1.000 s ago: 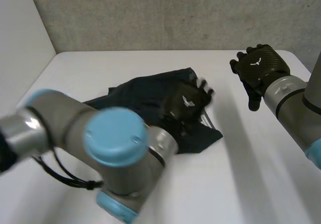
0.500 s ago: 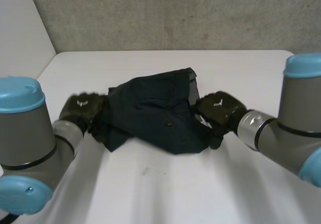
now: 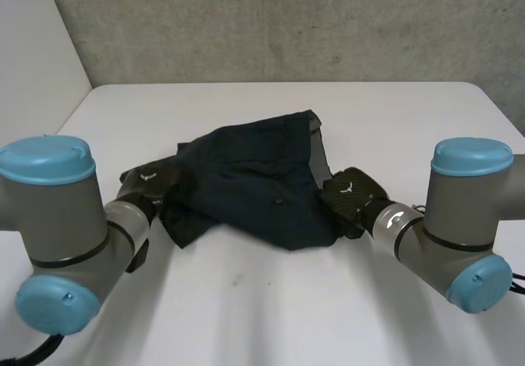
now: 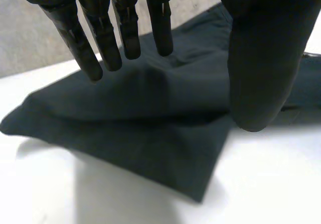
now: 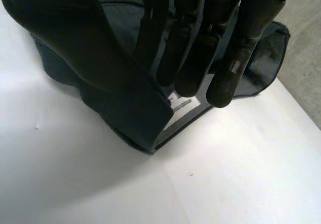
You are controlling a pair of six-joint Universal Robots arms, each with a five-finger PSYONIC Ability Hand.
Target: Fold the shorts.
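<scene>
Dark navy shorts [image 3: 254,177] lie crumpled in a loose heap at the middle of the white surface [image 3: 246,300], with a hand at each side of the heap.

The left hand [image 3: 150,179] sits at the shorts' left edge. In the left wrist view its fingers [image 4: 85,48] are straight and slightly spread, their tips over a raised fold of the cloth [image 4: 150,128]. The thumb [image 4: 261,73] stands apart from them, its tip down near the cloth's edge. Nothing is pinched between them. Whether the fingertips touch the fabric cannot be told.

The right hand [image 3: 351,194] is at the shorts' right edge, by the near corner. In the right wrist view its fingers [image 5: 190,58] are straight and close together, reaching over a turned-back flap where a white label [image 5: 181,105] shows. The thumb [image 5: 75,38] lies wide of the fingers above the dark cloth, and the hand grips nothing.
</scene>
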